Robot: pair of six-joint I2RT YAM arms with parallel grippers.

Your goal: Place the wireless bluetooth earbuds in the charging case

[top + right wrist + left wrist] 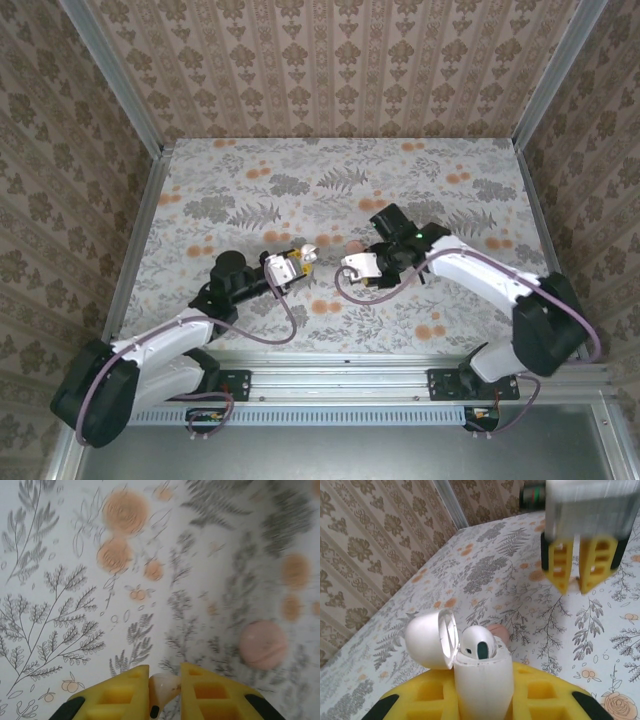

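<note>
From above, my left gripper (300, 260) sits near the middle of the table (300, 180), with the white charging case (310, 253) clamped at its tip. That arm lies low, stretched forward and angled to the right. My right gripper (345, 265) faces it from the other side, close but not touching. The right arm is bent at the elbow and reaches back to the left. A small pink puck (353, 245) lies on the table just behind the two tips.

From my left wrist, the charging case (482, 685) stands upright between my yellow fingers (430, 700), which are pressed against its sides. Its lid (427, 640) is flipped open to the left. One earbud (477, 645) is seated in the case, its rounded head poking above the rim. I cannot make out the slot beside it. My right gripper (572, 582) hangs beyond and above, tips pointing down and nearly together, blurred. The pink puck (498, 631) peeks out from behind the case.

From my right wrist, my fingers (120, 692) are closed on the second earbud (162, 687), a pale piece pinched between the pads with a dark spot at its lower end. I look down on the flowered table, and the pink puck (262, 644) lies off to the right, well apart from my tips.
</note>
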